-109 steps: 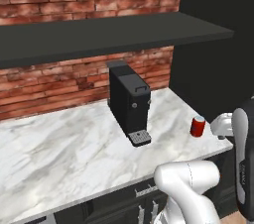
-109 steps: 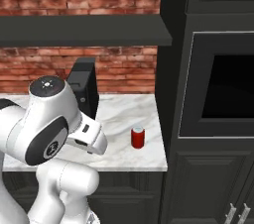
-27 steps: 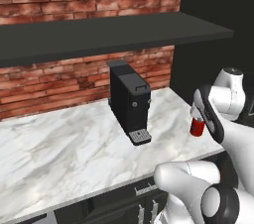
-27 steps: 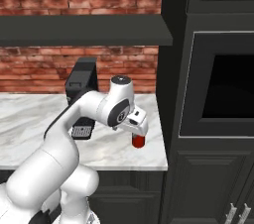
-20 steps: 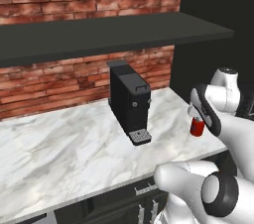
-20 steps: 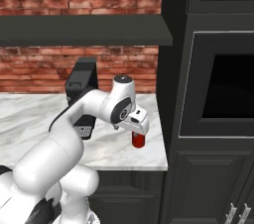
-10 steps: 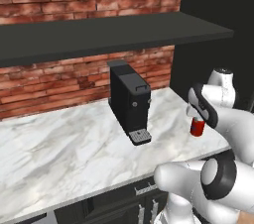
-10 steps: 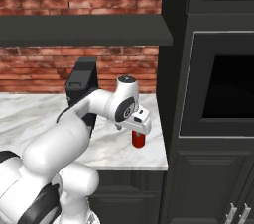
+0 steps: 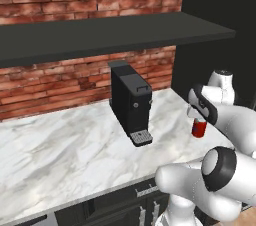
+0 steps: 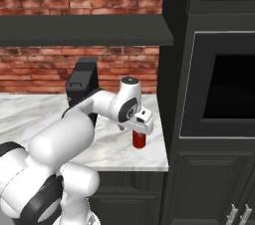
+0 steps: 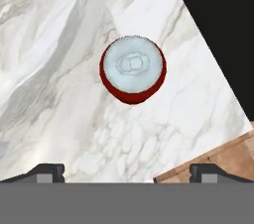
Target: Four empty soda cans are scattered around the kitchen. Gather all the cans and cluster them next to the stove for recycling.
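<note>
Hand view, red soda can point(image 11: 132, 69) upright, pull tab visible on silver top, fingers point(image 11: 47, 172) apart

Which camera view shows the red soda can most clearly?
The hand view: it looks straight down on the red soda can, with its whole silver top and red rim unobstructed on the marble counter. In the left and right base views the can stands upright under the open gripper, small, its top hidden by the hand.

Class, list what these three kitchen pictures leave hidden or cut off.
- Red soda can: its top is hidden behind the claw in the left base view.
- Coffee machine: its lower part sits behind the arm in the right base view.
- Can's side wall and label: unseen in the hand view, which looks straight down on the can.
</note>
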You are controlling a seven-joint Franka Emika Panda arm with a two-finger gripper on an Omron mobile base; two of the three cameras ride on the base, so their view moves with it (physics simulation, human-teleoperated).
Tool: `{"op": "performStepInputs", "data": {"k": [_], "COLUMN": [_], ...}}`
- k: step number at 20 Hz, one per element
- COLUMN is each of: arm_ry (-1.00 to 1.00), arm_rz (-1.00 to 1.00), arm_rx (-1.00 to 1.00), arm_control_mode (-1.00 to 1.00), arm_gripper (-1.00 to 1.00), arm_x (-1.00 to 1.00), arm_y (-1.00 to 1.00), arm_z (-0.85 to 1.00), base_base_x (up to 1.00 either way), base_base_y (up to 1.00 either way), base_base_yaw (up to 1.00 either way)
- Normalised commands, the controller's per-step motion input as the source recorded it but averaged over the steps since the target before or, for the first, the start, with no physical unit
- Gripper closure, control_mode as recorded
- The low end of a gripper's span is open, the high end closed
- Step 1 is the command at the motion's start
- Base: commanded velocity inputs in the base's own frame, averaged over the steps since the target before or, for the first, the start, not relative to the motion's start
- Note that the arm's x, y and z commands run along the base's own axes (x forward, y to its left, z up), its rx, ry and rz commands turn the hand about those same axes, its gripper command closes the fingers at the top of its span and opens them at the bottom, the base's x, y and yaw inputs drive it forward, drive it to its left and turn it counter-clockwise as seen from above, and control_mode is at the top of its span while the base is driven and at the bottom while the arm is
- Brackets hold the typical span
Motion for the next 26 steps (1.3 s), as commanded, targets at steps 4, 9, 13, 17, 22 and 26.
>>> {"op": "performStepInputs", "data": {"k": [4, 9, 13, 17, 22, 26], "arm_ry": [0.01, 0.02, 0.03, 0.04, 0.02, 0.0], "arm_rz": [0.0, 0.0, 0.0, 0.0, 0.0, 0.0], "arm_rx": [0.0, 0.0, 0.0, 0.0, 0.0, 0.0], "arm_control_mode": [-1.0, -1.0, -1.0, -1.0, -1.0, -1.0], "arm_gripper": [-1.0, -1.0, -1.0, -1.0, -1.0, -1.0], "arm_x": [0.19, 0.25, 0.28, 0.28, 0.19, 0.08], "arm_y": [-0.01, 0.0, -0.04, -0.05, -0.08, -0.16], "arm_z": [-0.13, -0.14, -0.17, -0.16, -0.13, -0.09], "base_base_x": [0.0, 0.0, 0.0, 0.0, 0.0, 0.0], "base_base_y": [0.0, 0.0, 0.0, 0.0, 0.0, 0.0], "base_base_yaw": [0.0, 0.0, 0.0, 0.0, 0.0, 0.0]}}
